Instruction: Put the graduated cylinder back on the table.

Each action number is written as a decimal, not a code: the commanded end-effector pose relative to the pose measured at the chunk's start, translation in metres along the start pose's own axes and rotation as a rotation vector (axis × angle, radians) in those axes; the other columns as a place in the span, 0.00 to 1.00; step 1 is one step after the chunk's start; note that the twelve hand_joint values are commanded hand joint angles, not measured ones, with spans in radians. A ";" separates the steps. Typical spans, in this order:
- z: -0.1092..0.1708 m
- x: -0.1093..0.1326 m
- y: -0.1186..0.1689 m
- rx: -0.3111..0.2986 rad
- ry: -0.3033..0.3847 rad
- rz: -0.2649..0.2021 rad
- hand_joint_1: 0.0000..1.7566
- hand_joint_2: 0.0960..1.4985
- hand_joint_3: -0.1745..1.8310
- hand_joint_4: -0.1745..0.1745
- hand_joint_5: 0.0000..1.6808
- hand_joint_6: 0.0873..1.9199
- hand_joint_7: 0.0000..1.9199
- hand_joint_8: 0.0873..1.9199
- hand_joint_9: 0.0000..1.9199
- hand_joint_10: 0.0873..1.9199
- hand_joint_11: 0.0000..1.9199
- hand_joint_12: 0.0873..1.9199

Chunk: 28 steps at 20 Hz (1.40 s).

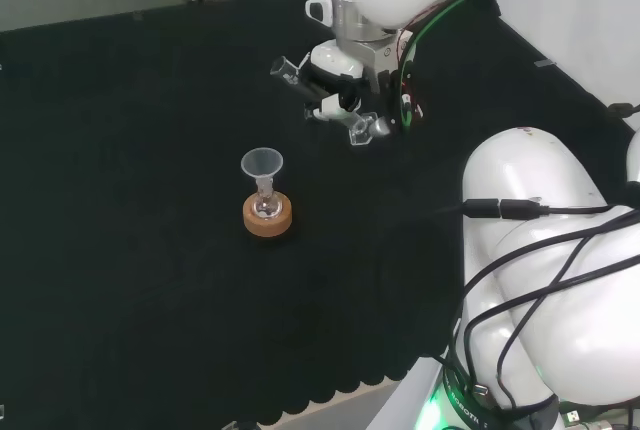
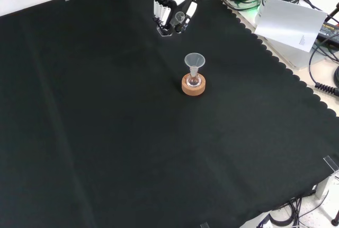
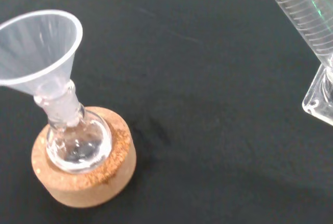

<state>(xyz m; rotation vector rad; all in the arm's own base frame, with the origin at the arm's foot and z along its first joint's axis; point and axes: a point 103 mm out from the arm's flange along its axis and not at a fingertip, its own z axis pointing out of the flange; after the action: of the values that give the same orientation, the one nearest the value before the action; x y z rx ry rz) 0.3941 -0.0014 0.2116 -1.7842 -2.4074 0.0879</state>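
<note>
My hand [image 1: 338, 78] is shut on the clear graduated cylinder [image 1: 300, 83] and holds it tilted above the cloth, mouth to the left and square foot [image 1: 364, 131] low on the right in the head view. In the front view the hand [image 2: 168, 6] hangs near the top, with the cylinder [image 2: 180, 18] between its fingers. The wrist view shows the cylinder's ribbed wall [image 3: 307, 5] and foot [image 3: 318, 100] close by. A small round flask [image 1: 266, 206] carrying a clear funnel [image 1: 262, 163] stands on a cork ring [image 1: 268, 222], left of and below the hand in the head view.
The flask [image 2: 194, 79], funnel [image 2: 194, 60] and cork ring [image 2: 193, 87] stand just in front of the hand in the front view. The cloth's scalloped edge [image 2: 275, 58] runs down the right, with a white sheet [image 2: 288, 24] and cables beyond. The arm's white links [image 1: 540, 250] stand at the head view's right.
</note>
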 end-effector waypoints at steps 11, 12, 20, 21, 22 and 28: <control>0.028 -0.038 0.085 -0.169 0.378 -0.114 0.64 0.77 0.09 0.00 0.52 0.60 0.60 0.15 0.70 0.00 0.63 0.36; 0.031 -0.039 0.089 -0.180 0.390 -0.117 0.64 0.77 0.09 0.00 0.52 0.60 0.60 0.15 0.70 0.00 0.63 0.36; 0.052 -0.045 0.112 -0.223 0.473 -0.124 0.64 0.77 0.09 0.00 0.52 0.60 0.59 0.15 0.69 0.00 0.63 0.36; 0.055 -0.046 0.114 -0.230 0.487 -0.120 0.64 0.77 0.09 0.00 0.52 0.60 0.59 0.15 0.69 0.00 0.63 0.36; 0.057 -0.048 0.117 -0.235 0.504 -0.115 0.64 0.77 0.09 0.00 0.52 0.60 0.59 0.15 0.69 0.00 0.63 0.36; 0.074 -0.060 0.132 -0.252 0.548 -0.100 0.64 0.77 0.09 0.00 0.52 0.60 0.59 0.15 0.69 0.00 0.62 0.36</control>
<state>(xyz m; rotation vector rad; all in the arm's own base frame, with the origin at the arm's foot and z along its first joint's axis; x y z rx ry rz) 0.5123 -0.0153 0.1329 -1.5195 -2.1934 -0.5959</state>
